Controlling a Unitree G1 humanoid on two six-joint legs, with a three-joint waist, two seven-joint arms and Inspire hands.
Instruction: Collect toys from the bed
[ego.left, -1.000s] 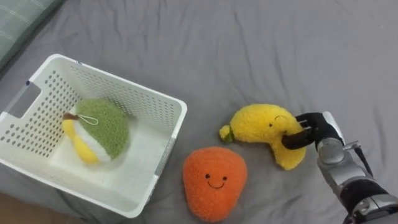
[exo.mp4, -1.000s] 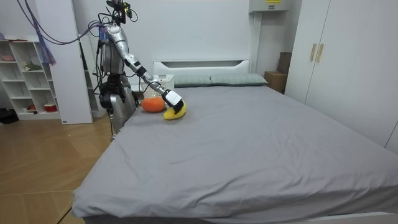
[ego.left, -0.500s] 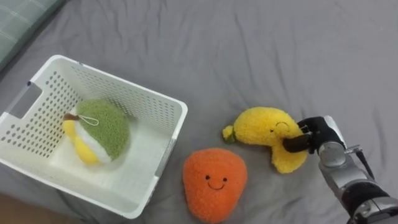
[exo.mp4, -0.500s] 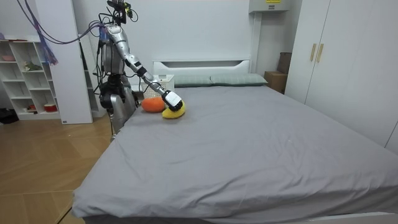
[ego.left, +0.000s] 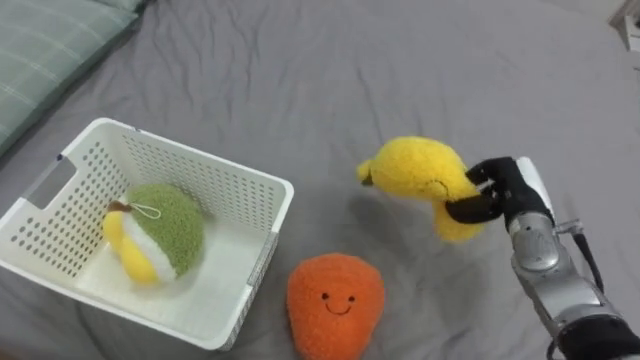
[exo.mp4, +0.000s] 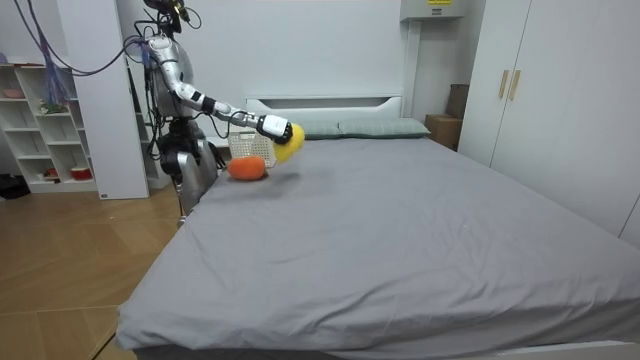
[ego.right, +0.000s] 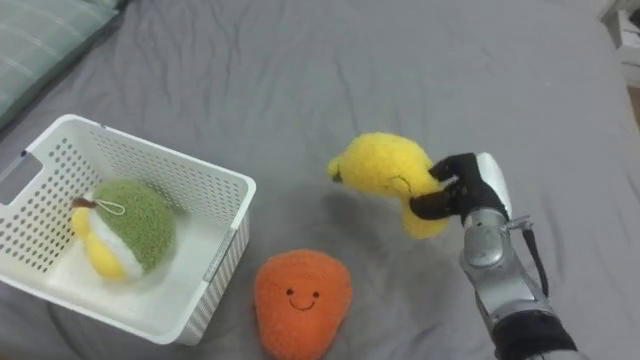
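Note:
A yellow plush banana (ego.left: 415, 178) (ego.right: 385, 170) (exo.mp4: 287, 141) hangs in the air above the grey bed, with my right hand (ego.left: 502, 192) (ego.right: 464, 189) (exo.mp4: 270, 126) shut on its right end. An orange plush carrot with a smiling face (ego.left: 334, 303) (ego.right: 301, 301) (exo.mp4: 247, 167) lies on the bed in front of me. A white perforated basket (ego.left: 252, 184) (ego.right: 213, 177) (exo.mp4: 239, 147) stands at my left on the bed and holds a green, white and yellow plush toy (ego.left: 155, 231) (ego.right: 120, 238).
A grey-green checked pillow (ego.left: 50, 50) lies at the far left by the basket. The grey bed sheet (ego.left: 330, 70) stretches wide beyond the toys. I stand at the bed's side near the headboard, with white shelves (exo.mp4: 45, 125) behind me.
My right hand has lifted the yellow banana off the sheet and raised it. The eye views have tilted up, so more of the pillow now shows.

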